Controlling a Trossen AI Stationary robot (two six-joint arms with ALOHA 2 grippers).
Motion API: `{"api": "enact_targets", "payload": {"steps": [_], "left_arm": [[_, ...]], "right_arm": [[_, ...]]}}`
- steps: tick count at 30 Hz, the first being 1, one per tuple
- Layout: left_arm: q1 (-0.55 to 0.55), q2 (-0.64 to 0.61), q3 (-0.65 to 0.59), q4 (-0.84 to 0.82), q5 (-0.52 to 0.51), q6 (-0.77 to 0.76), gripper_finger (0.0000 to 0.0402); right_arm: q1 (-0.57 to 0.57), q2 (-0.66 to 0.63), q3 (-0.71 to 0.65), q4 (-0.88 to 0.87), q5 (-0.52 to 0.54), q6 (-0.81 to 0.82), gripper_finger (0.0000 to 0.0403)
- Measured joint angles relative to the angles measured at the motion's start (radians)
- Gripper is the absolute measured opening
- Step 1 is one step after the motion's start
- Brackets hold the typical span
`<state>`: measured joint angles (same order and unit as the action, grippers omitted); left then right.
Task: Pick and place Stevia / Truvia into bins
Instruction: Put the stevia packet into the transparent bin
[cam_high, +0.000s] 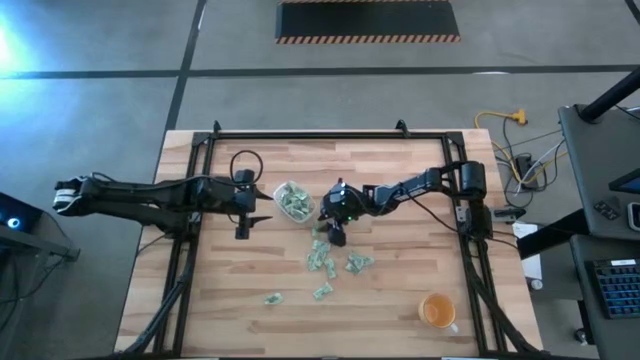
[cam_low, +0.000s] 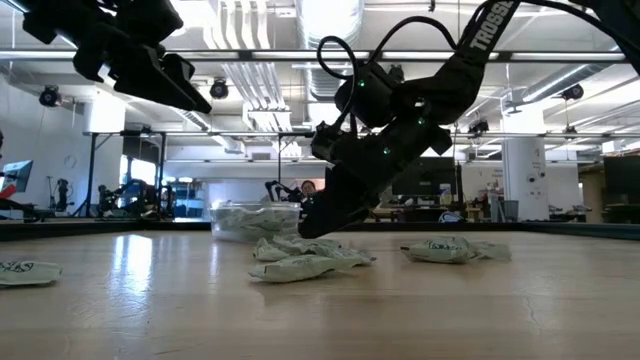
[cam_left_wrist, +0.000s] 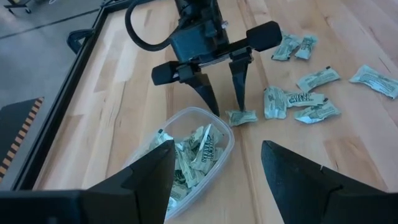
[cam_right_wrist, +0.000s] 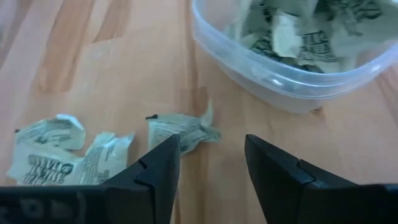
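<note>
Pale wooden table (cam_high: 400, 300) of glued butcher-block strips, smooth with a dull sheen, framed by black rails along its far edge and sides. Nearest the front edge: an orange cup (cam_high: 437, 312) with a handle, standing alone at the front right, well apart from everything else. Further in, loose Stevia packets (cam_high: 322, 260), small flat crumpled paper rectangles, pale green and white with dark print, scattered across the middle of the table, a couple nearer the front. Right gripper (cam_left_wrist: 224, 102) points down at the far end of that scatter, fingers spread, one tip over a packet (cam_left_wrist: 241, 117) lying flat on the wood, the other beside it; not pinching it yet. That packet sits just beside the clear tub (cam_high: 294, 201), apart from its wall. Tub is see-through colourless plastic, round-cornered, partly filled with a jumbled heap of the same packets. Left gripper (cam_high: 255, 219) hangs above the table just left of the tub, fingers spread wide, holding nothing. Right arm's dark body hides part of the tub in the low view. Beyond the table: grey concrete floor, a hazard-striped black mat (cam_high: 368, 21), cables and desks to the right.
</note>
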<state>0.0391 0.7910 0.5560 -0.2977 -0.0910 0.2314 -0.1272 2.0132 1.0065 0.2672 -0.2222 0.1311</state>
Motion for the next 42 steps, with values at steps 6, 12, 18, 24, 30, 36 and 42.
{"api": "enact_targets", "payload": {"steps": [6, 12, 18, 24, 30, 36, 42], "left_arm": [[0.000, 0.000, 0.000, 0.000, 0.000, 0.000, 0.0222], [0.000, 0.000, 0.000, 0.000, 0.000, 0.000, 0.0222], [0.000, 0.000, 0.000, 0.000, 0.000, 0.000, 0.0222], [0.000, 0.000, 0.000, 0.000, 0.000, 0.000, 0.0222], [0.000, 0.000, 0.000, 0.000, 0.000, 0.000, 0.0222], [0.000, 0.000, 0.000, 0.000, 0.000, -0.004, 0.0222], [0.000, 0.000, 0.000, 0.000, 0.000, -0.012, 0.0222]], "right_arm": [[0.000, 0.000, 0.000, 0.002, 0.013, 0.003, 0.0171], [0.000, 0.000, 0.000, 0.025, 0.013, 0.003, 0.0173], [0.000, 0.000, 0.001, 0.054, 0.013, 0.038, 0.0173], [0.001, 0.000, 0.001, 0.053, 0.013, 0.046, 0.0173], [0.012, 0.003, 0.000, 0.054, 0.014, 0.045, 0.0173], [0.014, 0.065, 0.010, 0.097, 0.011, 0.044, 0.0173], [0.011, 0.071, 0.047, 0.042, 0.010, 0.042, 0.0169]]}}
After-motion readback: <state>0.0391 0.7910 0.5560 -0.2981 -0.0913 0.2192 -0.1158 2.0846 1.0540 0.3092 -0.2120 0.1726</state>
